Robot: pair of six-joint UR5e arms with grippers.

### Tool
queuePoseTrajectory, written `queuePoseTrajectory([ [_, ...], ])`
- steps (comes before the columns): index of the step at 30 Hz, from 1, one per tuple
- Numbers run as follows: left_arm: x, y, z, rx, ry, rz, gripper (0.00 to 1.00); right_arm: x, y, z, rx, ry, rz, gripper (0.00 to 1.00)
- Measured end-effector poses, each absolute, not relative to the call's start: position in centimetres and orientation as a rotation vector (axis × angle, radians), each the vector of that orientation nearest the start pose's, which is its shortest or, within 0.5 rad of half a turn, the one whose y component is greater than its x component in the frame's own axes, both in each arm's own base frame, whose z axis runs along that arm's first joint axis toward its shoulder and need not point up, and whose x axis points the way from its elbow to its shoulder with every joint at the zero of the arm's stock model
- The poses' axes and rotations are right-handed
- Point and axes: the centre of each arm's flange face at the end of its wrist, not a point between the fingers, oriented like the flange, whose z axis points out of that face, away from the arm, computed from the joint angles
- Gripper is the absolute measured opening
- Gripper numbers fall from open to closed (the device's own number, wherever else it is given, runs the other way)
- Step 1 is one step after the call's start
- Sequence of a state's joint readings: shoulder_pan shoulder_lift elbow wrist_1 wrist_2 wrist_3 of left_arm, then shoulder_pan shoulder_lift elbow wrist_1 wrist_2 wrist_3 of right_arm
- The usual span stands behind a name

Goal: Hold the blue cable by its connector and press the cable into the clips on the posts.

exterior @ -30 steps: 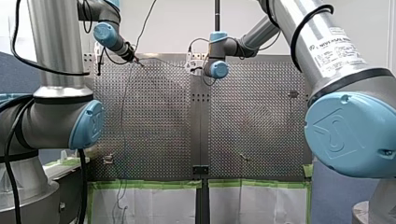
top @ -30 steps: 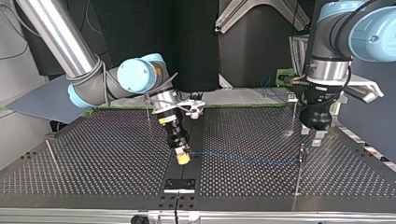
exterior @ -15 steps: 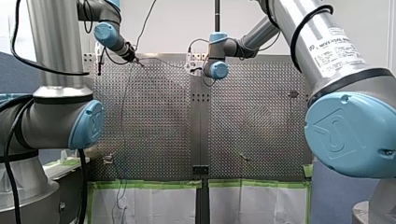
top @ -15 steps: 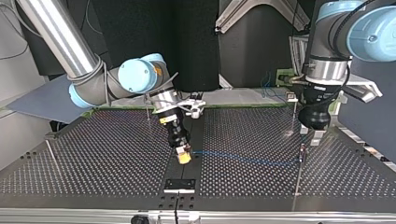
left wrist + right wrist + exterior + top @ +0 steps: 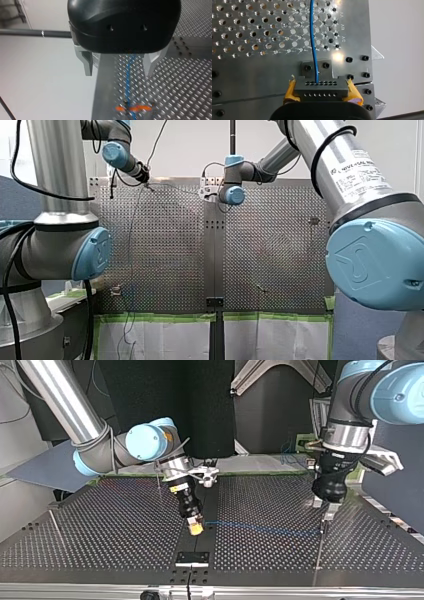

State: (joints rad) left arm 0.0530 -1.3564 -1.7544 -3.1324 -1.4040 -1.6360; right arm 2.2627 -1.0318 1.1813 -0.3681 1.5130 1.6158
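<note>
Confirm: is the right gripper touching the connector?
Touching. The right wrist view shows my right gripper with its yellow pads pressed against both ends of the grey connector, the blue cable running out of it.

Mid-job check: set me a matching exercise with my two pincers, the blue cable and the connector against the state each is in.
1. right pincer
2. left pincer
3. blue cable
4. connector

A. open, holding nothing
B. grey block with rows of small holes
C. shut, yellow pads on either side of the connector
D. thin line stretched out from the connector

Pairs: 1-C, 2-A, 3-D, 4-B
</note>
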Motion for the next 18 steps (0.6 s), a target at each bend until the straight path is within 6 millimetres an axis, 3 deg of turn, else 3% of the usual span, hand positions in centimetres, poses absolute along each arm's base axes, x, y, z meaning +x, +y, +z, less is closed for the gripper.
queuePoseTrajectory([
  [5, 41.6, -13.8, 50.1, 0.069, 1.521, -0.167, 1.00, 56.8, -47.0, 39.2, 1.515, -0.693, 1.907, 0.00],
  [18, 44.5, -16.3, 48.1, 0.103, 1.569, -0.137, 1.00, 56.7, -47.4, 38.9, 1.514, -0.698, 1.901, 0.00],
])
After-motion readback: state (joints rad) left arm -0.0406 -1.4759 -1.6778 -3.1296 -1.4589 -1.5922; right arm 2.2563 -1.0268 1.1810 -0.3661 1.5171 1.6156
